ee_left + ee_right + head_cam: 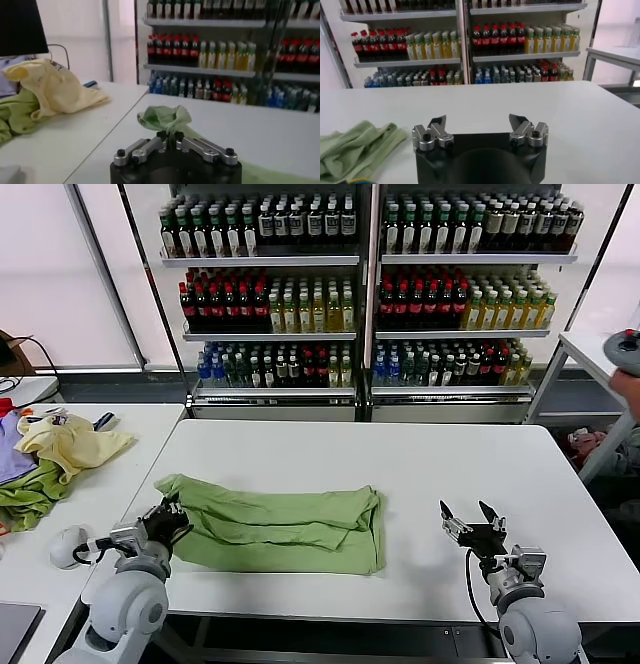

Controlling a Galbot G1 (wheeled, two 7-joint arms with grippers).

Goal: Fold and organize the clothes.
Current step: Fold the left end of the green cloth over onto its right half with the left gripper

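**Left gripper pinching shirt corner**

L gripper (168, 522), nearest at 7 o'clock, fingers closed on a bunched corner of the light green folded polo shirt (285, 529), which lies mid white table (400, 454) w/ its near edge toward 6. R gripper (474, 519), 5 o'clock, spread wide, holding nothing, apart from shirt.

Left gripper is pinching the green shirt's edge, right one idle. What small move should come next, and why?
Probably lift the left gripper and carry the pinched left end of the green shirt across toward its right side. Its fingers are shut on a bunched edge, the shirt lies as a long folded strip, and the right gripper waits open beside it, touching nothing.
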